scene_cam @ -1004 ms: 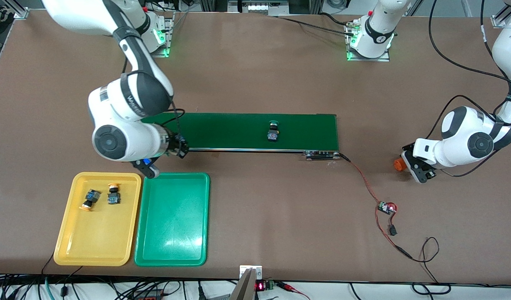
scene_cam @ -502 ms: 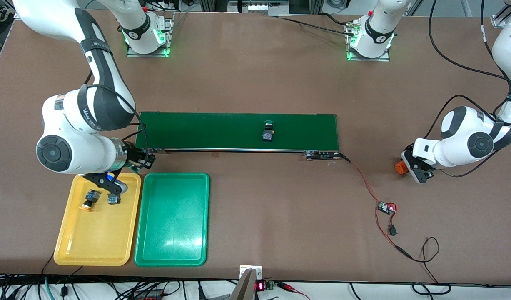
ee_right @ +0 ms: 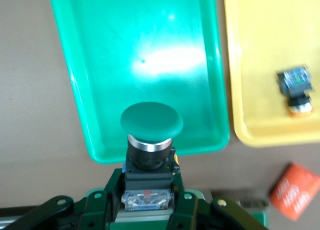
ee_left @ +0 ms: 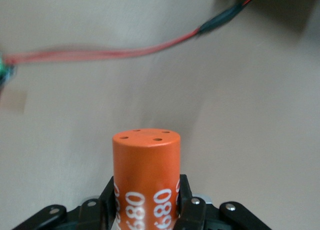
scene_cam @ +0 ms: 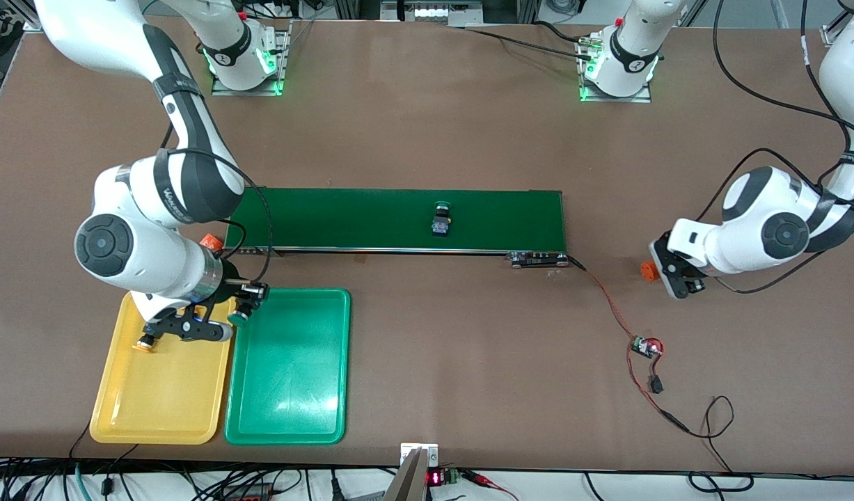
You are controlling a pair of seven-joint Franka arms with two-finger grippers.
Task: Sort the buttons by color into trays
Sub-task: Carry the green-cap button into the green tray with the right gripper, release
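Right claw (ee_right: 148,200) carried green button (ee_right: 151,135) over green tray (ee_right: 100,89).

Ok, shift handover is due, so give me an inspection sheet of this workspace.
Surface: brown table carrying a conveyor belt.
Job's things: belt button, green-capped; one yellow button showing in the yellow tray; green tray holds nothing.
Clutter: loose orange cylinder beside the belt's end toward the right arm.
Grippers: right tool shut on held green button over the green tray's rim; left tool shut on held orange cylinder over bare table.
Cables: red wire from belt to small board.
Surroundings: edge cables.
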